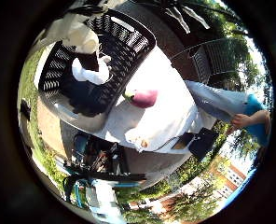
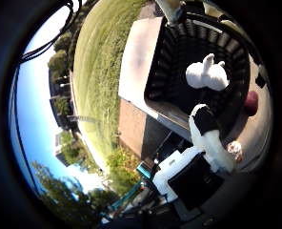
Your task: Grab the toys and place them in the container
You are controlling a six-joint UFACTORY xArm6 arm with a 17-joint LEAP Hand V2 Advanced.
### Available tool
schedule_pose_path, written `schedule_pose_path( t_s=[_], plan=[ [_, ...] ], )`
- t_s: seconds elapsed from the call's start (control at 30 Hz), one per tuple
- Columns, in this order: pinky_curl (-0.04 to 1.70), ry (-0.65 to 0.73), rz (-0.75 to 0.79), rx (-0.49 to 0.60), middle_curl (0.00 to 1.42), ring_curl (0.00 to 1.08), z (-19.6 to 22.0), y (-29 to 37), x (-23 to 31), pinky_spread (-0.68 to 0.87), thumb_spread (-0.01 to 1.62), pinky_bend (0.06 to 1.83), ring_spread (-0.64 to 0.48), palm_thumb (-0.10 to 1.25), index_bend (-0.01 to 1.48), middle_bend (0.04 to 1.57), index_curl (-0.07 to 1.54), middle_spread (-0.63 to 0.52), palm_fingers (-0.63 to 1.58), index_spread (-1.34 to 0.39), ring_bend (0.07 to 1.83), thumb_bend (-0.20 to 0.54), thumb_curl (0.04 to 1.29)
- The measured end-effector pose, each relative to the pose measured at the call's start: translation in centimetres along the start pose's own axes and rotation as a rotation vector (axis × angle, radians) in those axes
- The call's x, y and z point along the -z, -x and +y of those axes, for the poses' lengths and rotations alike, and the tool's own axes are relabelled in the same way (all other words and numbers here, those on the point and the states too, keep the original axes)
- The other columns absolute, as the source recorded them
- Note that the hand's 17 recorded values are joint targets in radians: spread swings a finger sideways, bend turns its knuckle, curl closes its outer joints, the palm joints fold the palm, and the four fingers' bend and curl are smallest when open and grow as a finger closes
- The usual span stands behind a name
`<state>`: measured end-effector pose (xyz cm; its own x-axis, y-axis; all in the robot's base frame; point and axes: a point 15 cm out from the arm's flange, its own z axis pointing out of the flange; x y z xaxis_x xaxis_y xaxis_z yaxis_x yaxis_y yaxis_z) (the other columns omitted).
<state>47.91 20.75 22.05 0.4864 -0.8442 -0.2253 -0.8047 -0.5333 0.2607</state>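
A soft white plush toy [image 2: 207,75], rounded and lumpy with a stubby limb sticking up, lies inside the black container [image 2: 179,43], resting on its floor toward one side. The container is a plastic basket with slatted, ribbed walls and a smooth, thick rim, and it sits on the pale, smooth worktop [image 1: 168,100]. Outside the basket, just beside its wall, a dark pink rounded toy [image 1: 145,98] with a small green tip rests on the worktop; it looks smooth and egg-like. Further along the worktop, near its edge, lies a small tan-and-white toy [image 1: 140,139] whose shape is too small to make out.

The hand [image 2: 205,138] hangs above the basket's near rim. One of its fingers [image 2: 212,143], a blocky white shell with a black section at its end, curves over the basket's edge and touches nothing; the fingers appear released, holding no toy.

Beyond the worktop a person's leg [image 1: 219,102] in light blue fabric stands close to its far side. Grass [image 2: 103,71] stretches away past the paved ground [image 2: 136,129] below.
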Motion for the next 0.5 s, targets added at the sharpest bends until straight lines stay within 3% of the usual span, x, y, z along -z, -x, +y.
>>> schedule_pose_path(
  t_s=[0.17,0.27,0.37,0.5],
  plan=[
    [0.47,-0.027,-0.02,0.021,0.38,0.33,7.7,-1.8,8.1,0.47,1.16,0.96,0.29,0.8,0.11,0.2,0.6,0.06,-0.08,-0.56,0.58,-0.022,0.57],
    [0.44,-0.066,-0.025,-0.036,0.38,0.32,13.2,-4.4,12.2,0.48,1.16,0.94,0.29,0.77,0.09,0.21,0.51,0.09,-0.06,-0.49,0.56,-0.038,0.55],
    [0.42,-0.01,-0.05,-0.11,0.38,0.32,18.3,-6.7,11.8,0.48,1.17,0.91,0.29,0.7,0.08,0.22,0.45,0.09,-0.04,-0.4,0.56,-0.045,0.52],
    [0.39,0.122,0.059,-0.202,0.38,0.32,24.5,-11.3,8.9,0.49,1.18,0.89,0.3,0.63,0.11,0.22,0.36,0.1,-0.02,-0.29,0.56,-0.038,0.48]
  ],
)
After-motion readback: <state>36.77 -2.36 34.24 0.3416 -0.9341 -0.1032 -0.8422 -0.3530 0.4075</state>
